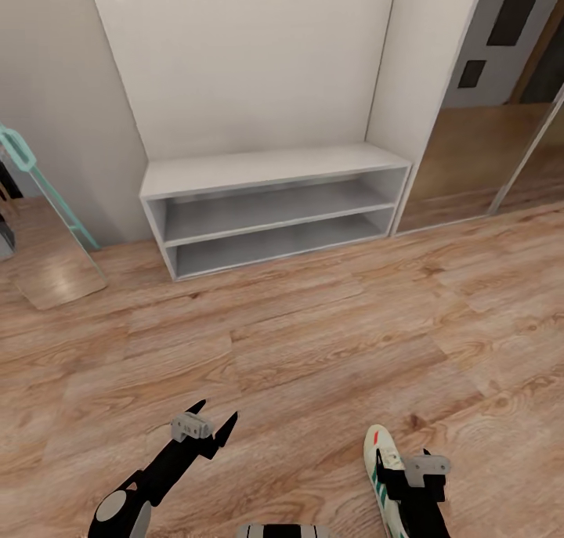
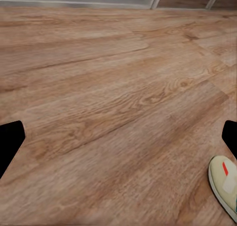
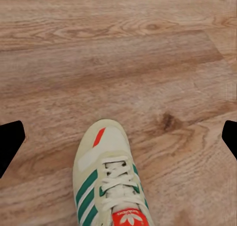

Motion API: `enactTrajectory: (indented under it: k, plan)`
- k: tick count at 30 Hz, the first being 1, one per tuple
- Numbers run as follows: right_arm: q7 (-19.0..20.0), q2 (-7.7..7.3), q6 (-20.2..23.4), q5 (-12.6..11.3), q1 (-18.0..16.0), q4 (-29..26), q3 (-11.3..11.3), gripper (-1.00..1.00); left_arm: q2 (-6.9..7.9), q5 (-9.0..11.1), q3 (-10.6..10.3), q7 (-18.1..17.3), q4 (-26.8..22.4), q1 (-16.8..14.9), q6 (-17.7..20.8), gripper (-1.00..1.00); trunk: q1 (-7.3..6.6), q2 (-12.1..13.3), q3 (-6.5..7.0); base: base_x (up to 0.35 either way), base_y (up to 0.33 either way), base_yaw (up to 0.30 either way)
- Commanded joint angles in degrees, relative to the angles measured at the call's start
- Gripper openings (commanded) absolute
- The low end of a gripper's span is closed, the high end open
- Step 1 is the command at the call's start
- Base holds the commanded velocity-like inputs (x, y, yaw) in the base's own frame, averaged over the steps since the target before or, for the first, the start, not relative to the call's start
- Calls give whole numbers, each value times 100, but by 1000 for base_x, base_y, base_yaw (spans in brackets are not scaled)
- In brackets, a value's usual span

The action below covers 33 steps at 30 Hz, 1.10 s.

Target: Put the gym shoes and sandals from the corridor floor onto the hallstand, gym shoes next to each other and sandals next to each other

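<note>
Under right gripper (image 1: pixel 403 475) — gym shoe (image 1: pixel 381 469), jaws spread.

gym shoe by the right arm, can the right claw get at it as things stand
Probably yes. The right claw hangs directly over the gym shoe, its fingers spread wide to either side in the right wrist view, and only bare corridor floor surrounds the shoe, so nothing blocks a straight descent.

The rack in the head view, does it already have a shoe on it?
No, the rack shows a bare top and two bare shelves, while a gym shoe lies on the floor by the right gripper.
</note>
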Motion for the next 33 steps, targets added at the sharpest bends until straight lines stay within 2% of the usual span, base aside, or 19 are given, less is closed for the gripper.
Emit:
enactTrajectory:
  k: [1, 18, 33]
  plan:
    - [0, 0, 0, 1, 0, -1, 2, 100, 0, 0, 0, 0, 1, 0, 0, 100, 0, 0, 0, 0, 0, 276]
    - [0, 0, 0, 0, 0, 1, 1, 100, 0, 2, 0, 0, -2, 0, 0, 100, 0, 0, 0, 0, 0, 270]
    - [0, 0, 0, -10, 0, -4, -3, 100, 0, 6, 0, 0, -5, 0, 0, 100, 0, 0, 0, 0, 0, 75]
